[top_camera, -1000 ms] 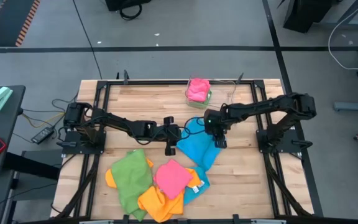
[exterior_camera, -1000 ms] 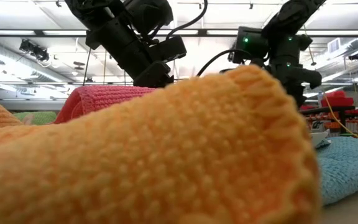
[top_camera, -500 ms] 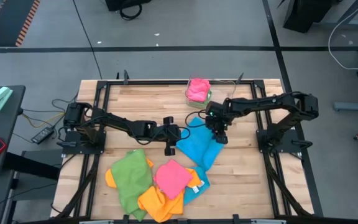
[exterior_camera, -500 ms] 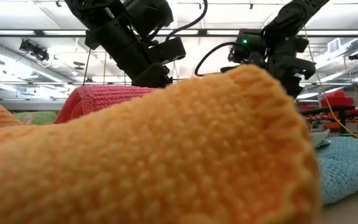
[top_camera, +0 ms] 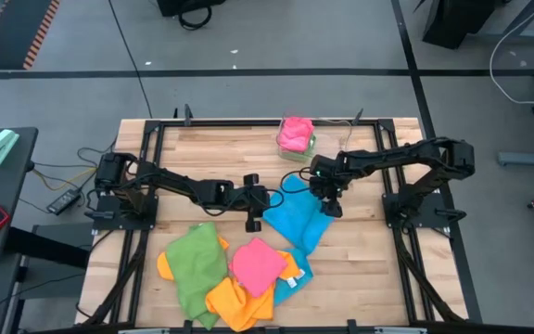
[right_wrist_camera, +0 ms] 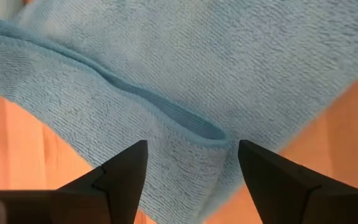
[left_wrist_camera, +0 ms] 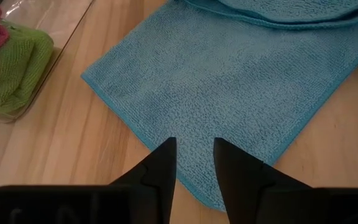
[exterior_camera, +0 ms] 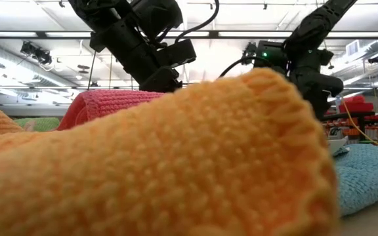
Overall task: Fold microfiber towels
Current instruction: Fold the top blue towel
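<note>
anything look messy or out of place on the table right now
Yes. The unfolded towels, green, pink and orange, lie heaped over each other near the table's front edge, and one orange towel sits right against the low camera, filling most of its view.

Grey floor (top_camera: pixel 276 37) around wooden table (top_camera: pixel 221 153); bright ceiling strip lights (exterior_camera: pixel 38 34).

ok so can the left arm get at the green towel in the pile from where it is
Probably yes. The green towel lies on top at the pile's left side, uncovered, just in front of the left gripper, which sits over the blue towel. The right gripper is clear of that path.
</note>
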`<state>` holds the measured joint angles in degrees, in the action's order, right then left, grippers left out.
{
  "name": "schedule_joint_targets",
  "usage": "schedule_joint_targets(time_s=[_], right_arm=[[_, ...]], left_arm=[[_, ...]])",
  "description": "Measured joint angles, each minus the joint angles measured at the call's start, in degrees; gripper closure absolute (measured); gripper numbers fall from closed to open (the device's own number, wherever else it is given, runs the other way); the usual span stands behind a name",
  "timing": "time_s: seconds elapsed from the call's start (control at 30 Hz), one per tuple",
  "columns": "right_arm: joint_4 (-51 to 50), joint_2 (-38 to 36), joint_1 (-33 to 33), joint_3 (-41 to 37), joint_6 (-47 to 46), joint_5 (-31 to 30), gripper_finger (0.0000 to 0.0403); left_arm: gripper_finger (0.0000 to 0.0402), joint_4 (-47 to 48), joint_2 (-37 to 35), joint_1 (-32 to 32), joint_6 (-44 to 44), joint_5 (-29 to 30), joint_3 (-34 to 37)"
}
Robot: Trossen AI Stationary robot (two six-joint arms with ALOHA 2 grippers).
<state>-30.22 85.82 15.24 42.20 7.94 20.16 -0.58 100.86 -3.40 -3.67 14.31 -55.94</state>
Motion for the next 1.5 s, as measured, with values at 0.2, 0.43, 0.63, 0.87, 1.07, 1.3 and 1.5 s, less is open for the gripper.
schedule_joint_targets(time_s=[0.2, 0.43, 0.63, 0.87, 1.07, 1.3, 1.5], right_arm=[[2.45, 0.04, -0.14, -1.20, -0.48, 0.90, 0.0190], [4.21, 0.04, -0.07, -1.20, -1.77, 0.92, 0.0262], [2.73, 0.07, -0.06, -1.20, -2.77, 0.92, 0.0343], [2.71, 0.06, -0.03, -0.63, -5.08, 2.33, 0.0394], [2.64, -0.11, 0.01, 0.41, -7.31, 2.50, 0.0394], [2.67, -0.11, 0.01, 1.96, -7.93, 4.58, 0.0394], [2.66, -0.11, 0.81, 3.89, -7.95, 4.60, 0.0394]], left_arm=[[0.0288, 0.00, 0.00, 0.00, 0.01, 0.00, 0.00], [0.0284, -0.02, 0.00, 0.00, 0.01, 0.00, 0.00], [0.0289, 0.00, 0.00, 0.00, -0.01, 0.00, 0.00], [0.0283, -0.02, 0.00, 0.00, 0.00, 0.01, 0.00], [0.0288, 0.00, 0.00, 0.00, -0.01, 0.01, 0.00], [0.0285, 0.00, 0.00, 0.00, -0.01, 0.00, 0.00], [0.0285, 0.02, 0.00, 0.00, -0.01, 0.00, 0.00]])
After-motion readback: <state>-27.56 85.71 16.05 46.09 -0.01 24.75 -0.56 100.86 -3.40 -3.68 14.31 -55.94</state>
